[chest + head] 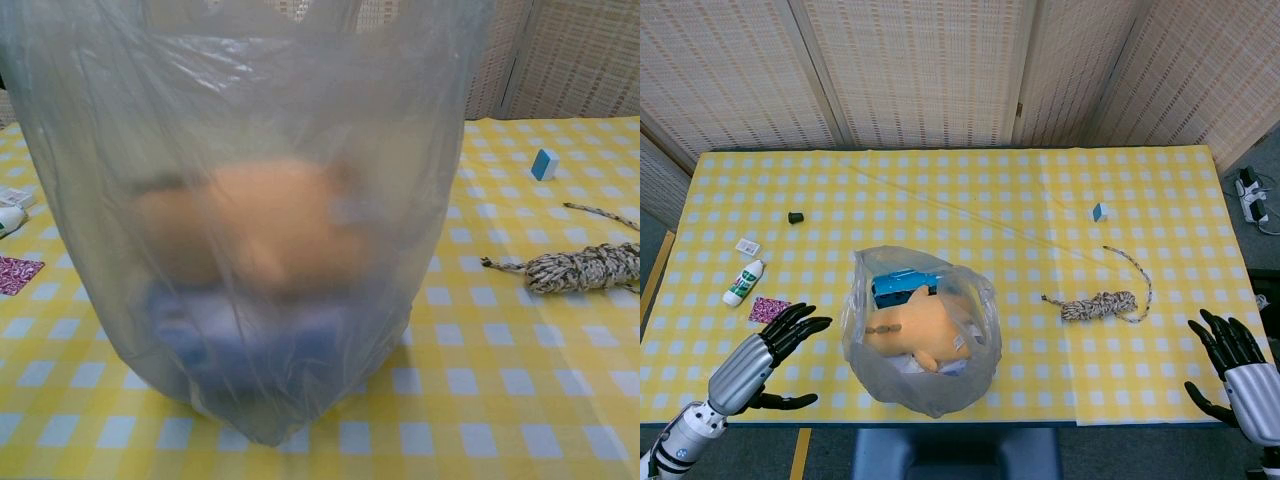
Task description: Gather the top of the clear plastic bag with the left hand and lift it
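Left hand hovered spread and empty beside the clear plastic bag, which stood open-mouthed at the table's near edge. Bunching the whole rim above the orange plush toy probably mattered before lifting.

Both hands seemingly empty, spread.

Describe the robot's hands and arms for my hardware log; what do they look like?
Both the left hand and the right hand have black fingers on ribbed silver forearm shells. The left arm ends in a white segment with a black ring.
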`<act>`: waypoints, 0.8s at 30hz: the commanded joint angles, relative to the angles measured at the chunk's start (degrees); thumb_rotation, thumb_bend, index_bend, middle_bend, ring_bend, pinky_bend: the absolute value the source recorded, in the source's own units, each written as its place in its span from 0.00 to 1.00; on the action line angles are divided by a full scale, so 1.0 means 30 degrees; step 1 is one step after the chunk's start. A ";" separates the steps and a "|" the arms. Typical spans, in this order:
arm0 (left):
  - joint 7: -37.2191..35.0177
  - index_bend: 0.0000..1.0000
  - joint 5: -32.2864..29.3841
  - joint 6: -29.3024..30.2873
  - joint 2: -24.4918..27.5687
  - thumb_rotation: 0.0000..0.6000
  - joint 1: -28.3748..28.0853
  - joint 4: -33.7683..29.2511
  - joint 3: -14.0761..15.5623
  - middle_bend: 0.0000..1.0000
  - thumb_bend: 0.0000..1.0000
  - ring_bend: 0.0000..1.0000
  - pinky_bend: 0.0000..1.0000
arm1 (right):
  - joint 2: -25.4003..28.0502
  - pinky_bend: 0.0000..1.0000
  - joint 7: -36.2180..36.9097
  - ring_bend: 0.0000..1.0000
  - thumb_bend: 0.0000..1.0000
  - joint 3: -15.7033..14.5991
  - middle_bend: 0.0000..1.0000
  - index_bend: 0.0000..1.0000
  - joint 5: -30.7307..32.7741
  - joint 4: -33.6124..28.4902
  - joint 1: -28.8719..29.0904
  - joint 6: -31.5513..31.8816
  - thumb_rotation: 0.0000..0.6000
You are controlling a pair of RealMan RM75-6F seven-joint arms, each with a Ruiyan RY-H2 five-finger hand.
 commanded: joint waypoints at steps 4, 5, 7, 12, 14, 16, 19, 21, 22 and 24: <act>-0.0472 0.13 -0.0001 -0.0328 0.0586 1.00 -0.1541 -0.0707 -0.0884 0.17 0.09 0.04 0.05 | 0.0013 0.00 0.0063 0.00 0.34 0.0026 0.00 0.00 0.0156 -0.0007 0.0027 -0.0071 1.00; -0.0052 0.14 -0.0122 -0.0332 0.0491 1.00 -0.1623 -0.0708 -0.1086 0.17 0.09 0.04 0.04 | 0.0009 0.00 0.0064 0.00 0.34 0.0024 0.00 0.00 0.0190 -0.0013 0.0047 -0.0131 1.00; 0.0235 0.14 -0.0201 -0.0305 0.0418 1.00 -0.1745 -0.0805 -0.1261 0.17 0.09 0.04 0.04 | -0.0002 0.00 0.0049 0.00 0.34 0.0019 0.00 0.00 0.0228 -0.0009 0.0083 -0.0224 1.00; 0.1358 0.15 -0.0247 0.0157 0.0377 1.00 -0.1825 -0.0838 -0.1689 0.17 0.07 0.03 0.03 | 0.0018 0.00 0.0080 0.00 0.34 -0.0023 0.00 0.00 0.0315 -0.0050 0.0159 -0.0445 1.00; 0.2699 0.15 -0.0440 0.0209 0.0140 1.00 -0.1749 -0.0735 -0.1975 0.17 0.07 0.03 0.03 | 0.0044 0.00 0.0098 0.00 0.34 -0.0052 0.00 0.00 0.0288 -0.0073 0.0165 -0.0453 1.00; 0.3316 0.15 -0.0460 0.0170 -0.0042 1.00 -0.1765 -0.0744 -0.2053 0.17 0.07 0.03 0.03 | 0.0078 0.00 0.0170 0.00 0.34 -0.0087 0.00 0.00 0.0246 -0.0089 0.0164 -0.0437 1.00; 0.3162 0.15 -0.0408 0.0014 -0.0203 1.00 -0.1944 -0.0849 -0.1947 0.17 0.07 0.03 0.03 | 0.0148 0.00 0.0381 0.00 0.34 -0.0117 0.00 0.00 0.0165 -0.0074 0.0131 -0.0285 1.00; 0.2855 0.15 -0.0340 -0.0136 -0.0238 1.00 -0.2095 -0.0873 -0.1831 0.17 0.07 0.03 0.03 | 0.0164 0.00 0.0468 0.00 0.34 -0.0107 0.00 0.00 0.0159 -0.0039 0.0103 -0.0188 1.00; 0.2707 0.15 -0.0281 -0.0223 -0.0253 1.00 -0.2178 -0.0888 -0.1762 0.17 0.07 0.03 0.03 | 0.0166 0.00 0.0498 0.00 0.34 -0.0101 0.00 0.00 0.0170 -0.0020 0.0095 -0.0161 1.00; 0.2513 0.15 -0.0151 -0.0357 -0.0289 1.00 -0.2342 -0.0917 -0.1651 0.17 0.07 0.03 0.03 | 0.0162 0.00 0.0554 0.00 0.34 -0.0102 0.00 0.00 0.0178 0.0014 0.0094 -0.0149 1.00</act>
